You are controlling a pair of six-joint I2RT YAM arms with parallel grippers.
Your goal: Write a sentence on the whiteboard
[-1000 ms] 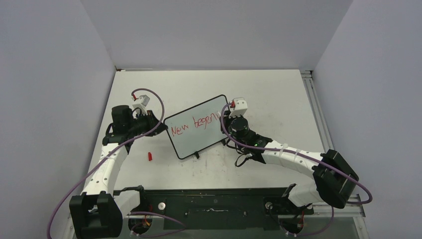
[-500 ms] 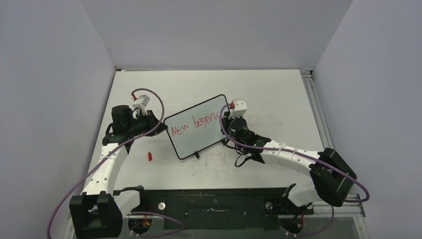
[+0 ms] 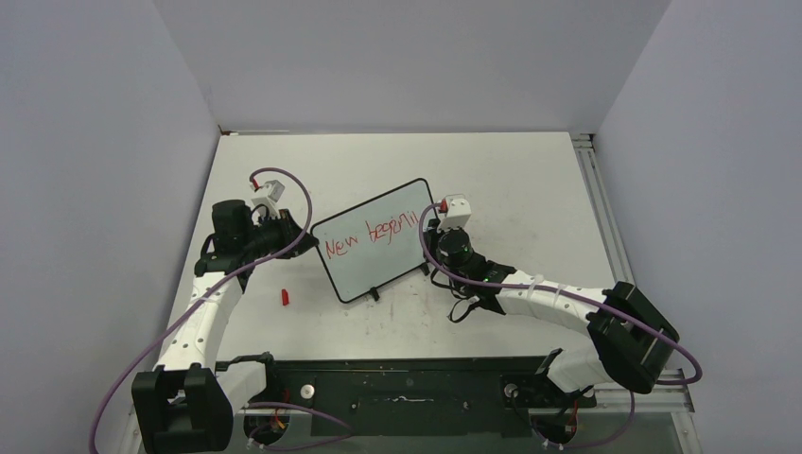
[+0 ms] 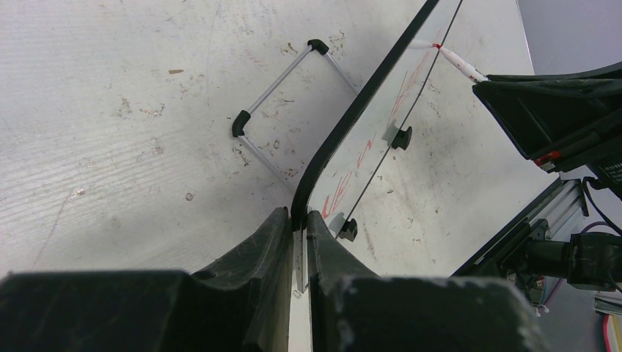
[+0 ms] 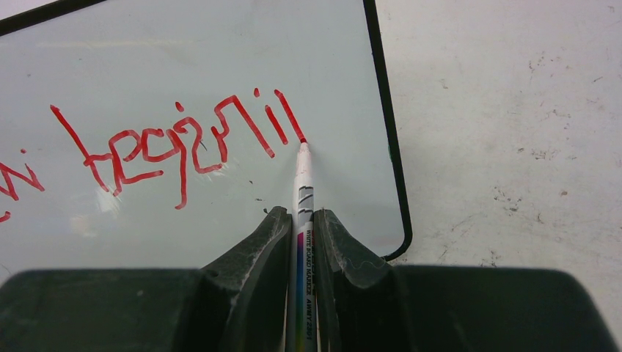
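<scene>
The right tool [image 5: 300, 220] was clamped on a marker [image 5: 303, 183], whose tip touched the red sentence [image 5: 169, 147] just ahead on the whiteboard [image 5: 183, 59]. The left tool [image 4: 297, 224] pinched the whiteboard's near edge above the surface [image 4: 110, 110].

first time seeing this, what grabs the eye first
The red lettering on the propped-up whiteboard, at the centre of the overhead view, stands out first: "New" and an unfinished second word. At its right end the right gripper holds a marker with its tip on the last stroke, while the left gripper pinches the board's left edge.
</scene>
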